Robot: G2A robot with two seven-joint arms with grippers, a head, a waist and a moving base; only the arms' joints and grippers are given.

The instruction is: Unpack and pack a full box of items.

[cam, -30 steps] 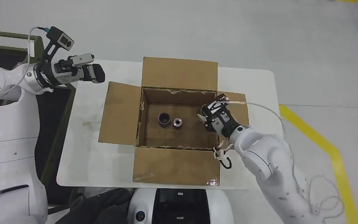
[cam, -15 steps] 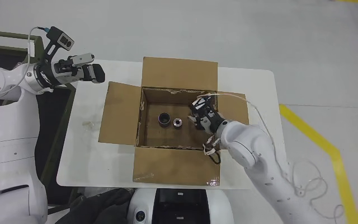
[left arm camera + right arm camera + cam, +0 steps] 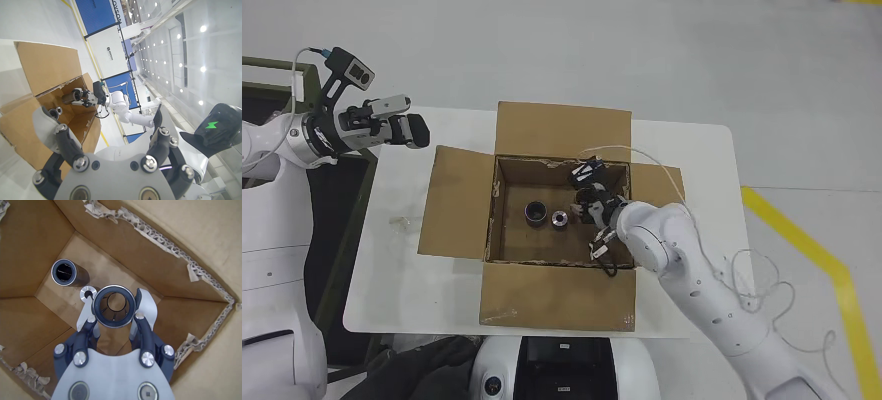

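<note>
**Inside the box: right gripper (image 3: pixel 113 299) clamped on a dark hollow metal cylinder (image 3: pixel 114 323)**

It is held within the open brown cardboard box (image 3: pixel 28 317), near a second dark cylinder (image 3: pixel 80 276) and a small silver ring (image 3: pixel 85 292) (just beside each other on the floor). The left gripper (image 3: pixel 414 131), fingers spread and empty, hangs over the white table (image 3: pixel 682 150), apart from the box.

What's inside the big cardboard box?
On the box floor stands a dark metal tube, with a small silver ring beside it. The right end effector holds a second tube inside too. The floor directly under that held tube is bare.
</note>
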